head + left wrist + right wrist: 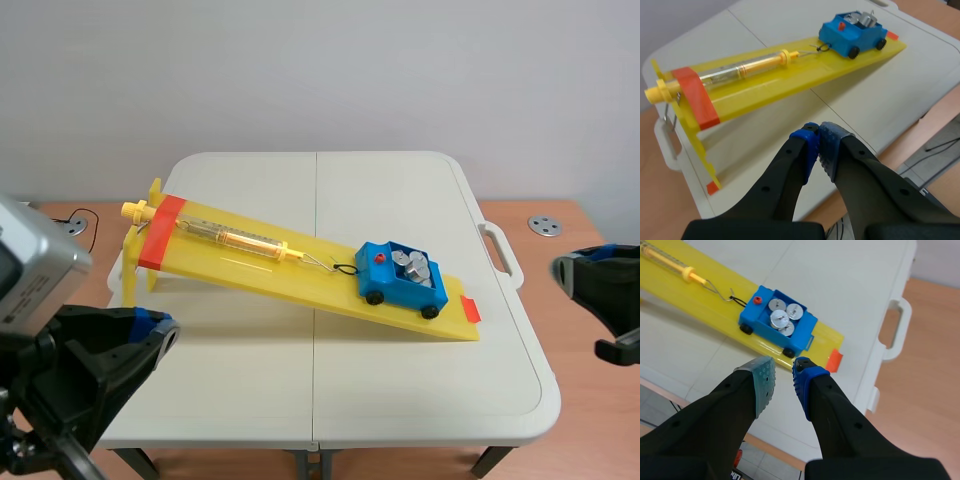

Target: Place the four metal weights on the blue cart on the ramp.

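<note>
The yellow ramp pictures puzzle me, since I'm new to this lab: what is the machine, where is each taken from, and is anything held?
This is a two-armed robot. The wide scene view comes from a camera between the arms; the other two come from cameras on each wrist, looking past that arm's fingers. On the white table stands a yellow ramp with a spring scale hooked to a blue cart, which carries four metal weights. The left gripper is shut, the right gripper open; neither holds anything.

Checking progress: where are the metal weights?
Right of centre in the scene view, the metal weights lie inside the blue cart, low on the ramp.
</note>
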Tool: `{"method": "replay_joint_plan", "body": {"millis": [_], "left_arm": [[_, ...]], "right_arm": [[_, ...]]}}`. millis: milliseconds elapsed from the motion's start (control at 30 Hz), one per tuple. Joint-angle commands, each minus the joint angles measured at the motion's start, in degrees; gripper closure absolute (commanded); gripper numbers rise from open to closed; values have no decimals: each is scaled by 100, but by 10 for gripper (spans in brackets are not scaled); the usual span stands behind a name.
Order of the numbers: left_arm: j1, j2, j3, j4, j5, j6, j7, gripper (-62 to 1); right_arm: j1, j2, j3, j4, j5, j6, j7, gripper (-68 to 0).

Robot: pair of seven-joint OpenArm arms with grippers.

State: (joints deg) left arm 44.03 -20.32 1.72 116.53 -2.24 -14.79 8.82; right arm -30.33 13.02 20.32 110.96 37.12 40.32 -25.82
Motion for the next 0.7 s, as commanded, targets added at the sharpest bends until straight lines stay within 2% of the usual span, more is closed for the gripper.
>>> {"method": "replay_joint_plan", "body": {"millis": [0, 67, 167, 233, 400, 433, 533, 667], "left_arm": [[11, -33, -46, 520, -376, 157, -494, -32], [2, -35, -46, 520, -345, 160, -516, -84], [-11, -35, -46, 520, -269, 164, -584, -275], [-11, -35, -46, 520, -271, 164, -645, -392], [-9, -35, -46, 518, -273, 181, -793, -613], [-9, -35, -46, 516, -280, 179, -800, -623], [-9, -39, -46, 509, -380, 181, -852, -623], [-42, -39, -46, 503, -791, 186, -901, -623]], "right_arm": [[96, 297, -90, 684, 339, 240, 623, -138], [98, 295, -254, 684, 286, 240, 625, -223], [96, 262, -396, 682, 205, 240, 686, -381], [96, 262, -446, 682, 205, 240, 713, -434], [63, 269, -461, 682, 181, -243, 706, -641], [48, 269, -461, 682, 144, -363, 691, -663], [48, 269, -461, 682, -90, -579, 667, -659], [48, 269, -463, 682, -96, -608, 664, -659]]}}
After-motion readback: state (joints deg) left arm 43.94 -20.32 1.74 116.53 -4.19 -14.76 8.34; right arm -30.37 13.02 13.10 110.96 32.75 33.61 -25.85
